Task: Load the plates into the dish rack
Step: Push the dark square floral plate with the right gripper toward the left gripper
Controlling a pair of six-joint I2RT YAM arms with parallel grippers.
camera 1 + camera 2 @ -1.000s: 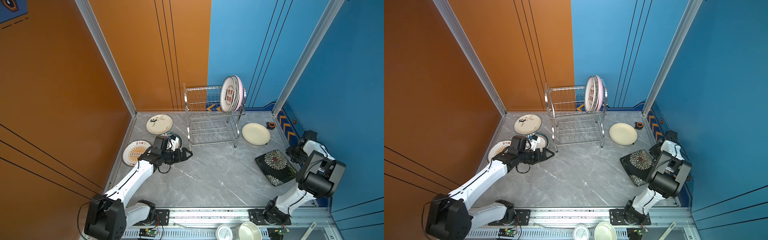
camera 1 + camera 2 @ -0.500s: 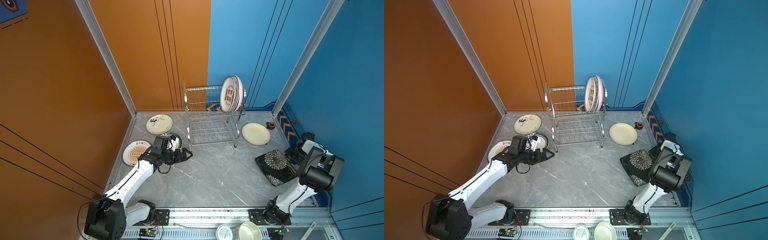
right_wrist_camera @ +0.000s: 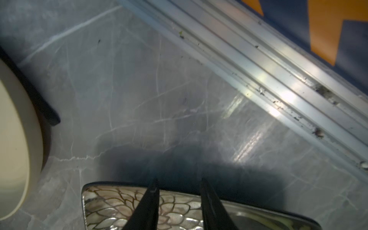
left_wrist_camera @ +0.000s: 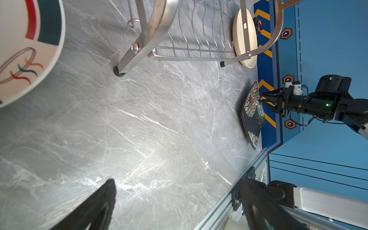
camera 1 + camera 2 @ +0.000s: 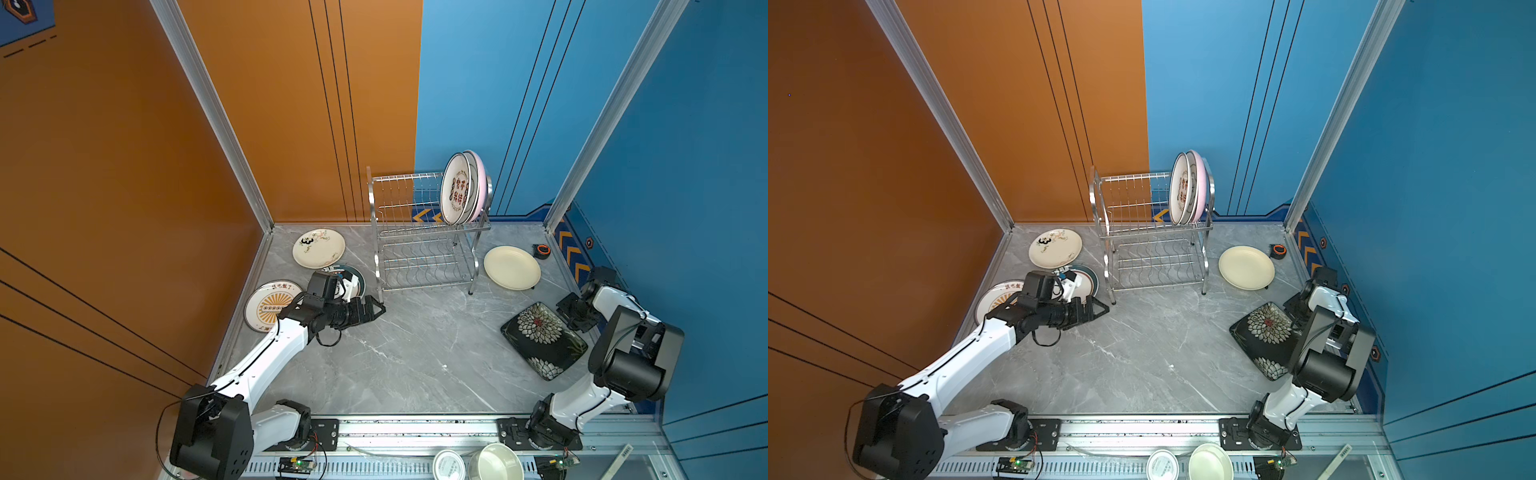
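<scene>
The dish rack stands at the back, with a white plate with characters and a pink plate upright in its top tier. Flat on the table lie a panda plate, an orange sunburst plate, a dark-rimmed plate partly under my left wrist, a plain cream plate and a black floral plate. My left gripper hangs wide open and empty near the rack's front left leg. My right gripper is low over the floral plate's far edge, jaws partly apart, nothing between them.
A small black and orange object lies by the right wall behind the cream plate. A cream bowl and a round tin lid sit on the front rail. The blue wall and its metal track run close beside my right gripper.
My right arm has shifted and moved its gripper a little to the left, the floral plate sliding along with it, with the jaws slightly narrower. The left arm has not moved.
</scene>
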